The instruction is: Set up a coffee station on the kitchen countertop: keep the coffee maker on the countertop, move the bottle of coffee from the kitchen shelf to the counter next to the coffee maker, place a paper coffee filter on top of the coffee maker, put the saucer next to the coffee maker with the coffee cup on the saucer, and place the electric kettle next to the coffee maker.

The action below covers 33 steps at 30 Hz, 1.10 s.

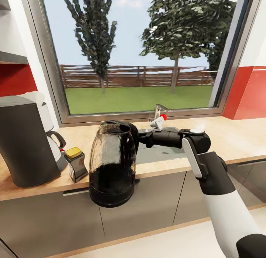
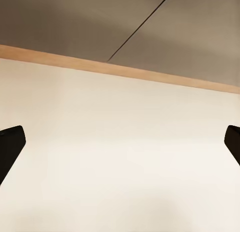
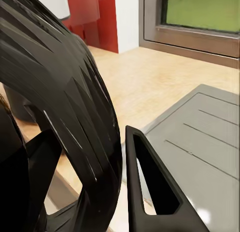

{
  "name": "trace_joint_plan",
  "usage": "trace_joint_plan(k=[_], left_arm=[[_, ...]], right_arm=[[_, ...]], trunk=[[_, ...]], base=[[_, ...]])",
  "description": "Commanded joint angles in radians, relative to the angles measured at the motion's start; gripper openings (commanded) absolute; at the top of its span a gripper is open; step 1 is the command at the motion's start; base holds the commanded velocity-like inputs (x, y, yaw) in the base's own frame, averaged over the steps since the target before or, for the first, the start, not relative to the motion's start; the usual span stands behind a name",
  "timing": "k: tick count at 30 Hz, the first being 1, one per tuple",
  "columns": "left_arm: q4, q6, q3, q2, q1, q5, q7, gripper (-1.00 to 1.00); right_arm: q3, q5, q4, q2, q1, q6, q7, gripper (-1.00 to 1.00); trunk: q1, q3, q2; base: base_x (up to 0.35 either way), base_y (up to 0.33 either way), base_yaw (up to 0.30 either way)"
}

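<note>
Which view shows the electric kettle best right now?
The head view: the whole electric kettle shows, held by the right end effector at its handle side, in front of the kitchen countertop edge. The right wrist view gives a very close look at the kettle's black rim or handle. The left wrist view faces floor and cabinet.

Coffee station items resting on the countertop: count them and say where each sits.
2 clearly: the coffee maker at the left end, and the bottle of coffee just right of it. A white object behind the maker is partly hidden. The electric kettle is held by the right gripper, not resting.
</note>
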Motion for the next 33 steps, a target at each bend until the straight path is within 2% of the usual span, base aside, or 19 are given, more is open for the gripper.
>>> trace_joint_plan(k=[1,4,6,13,15,16,18,20,24,25,33], left_arm=[[0.002,-0.004,0.002,0.000,-0.001,-0.001,-0.003,1.00],[0.002,-0.004,0.002,0.000,-0.001,-0.001,-0.003,1.00],[0.002,-0.004,0.002,0.000,-0.001,-0.001,-0.003,1.00],[0.003,-0.004,0.002,0.000,-0.001,0.000,-0.003,1.00],[0.003,-0.004,0.002,0.000,-0.001,0.000,-0.003,1.00],[0.003,-0.004,0.002,0.000,-0.001,-0.001,-0.003,1.00],[0.003,-0.004,0.002,0.000,-0.001,-0.001,-0.003,1.00],[0.003,-0.003,0.002,0.000,-0.001,-0.001,-0.003,1.00],[0.003,-0.003,0.002,0.000,-0.001,-0.001,-0.003,1.00],[0.003,-0.003,0.002,-0.001,-0.001,-0.001,-0.003,1.00],[0.004,-0.003,0.002,-0.001,-0.001,-0.001,-0.003,1.00]], right_arm=[[0.000,-0.011,-0.001,0.000,-0.003,0.008,-0.005,-1.00],[0.001,-0.009,-0.001,0.000,-0.011,0.009,-0.016,-1.00],[0.001,-0.009,-0.001,0.003,-0.014,0.009,-0.057,-1.00],[0.001,-0.009,-0.001,0.005,-0.036,0.012,-0.093,-1.00],[0.001,-0.009,-0.001,0.006,-0.045,0.014,-0.141,-1.00],[0.002,-0.010,0.001,0.008,-0.066,0.018,-0.204,-1.00],[0.002,-0.009,0.001,0.010,-0.081,0.019,-0.232,-1.00],[0.003,-0.009,0.002,0.021,-0.104,0.022,-0.298,-1.00],[0.004,-0.010,0.003,0.028,-0.128,0.052,-0.379,-1.00],[0.004,-0.010,0.004,0.037,-0.137,0.069,-0.436,-1.00],[0.004,-0.010,0.004,0.039,-0.139,0.072,-0.449,-1.00]], trunk=[[0.000,-0.001,-0.001],[0.000,-0.001,-0.001],[0.000,-0.001,-0.001],[0.000,-0.001,-0.001],[0.000,-0.001,-0.001],[0.000,-0.001,-0.001],[0.000,-0.001,-0.001],[0.000,-0.001,-0.001],[0.000,-0.001,-0.001],[0.000,-0.001,-0.001],[0.000,-0.001,-0.001]], base=[[0.000,0.000,0.000],[0.000,0.000,0.000],[0.000,0.000,0.000],[0.000,0.000,0.000],[0.000,0.000,0.000],[0.000,0.000,0.000],[0.000,0.000,0.000],[0.000,0.000,0.000],[0.000,0.000,0.000],[0.116,-0.086,0.000],[0.130,-0.108,0.077]])
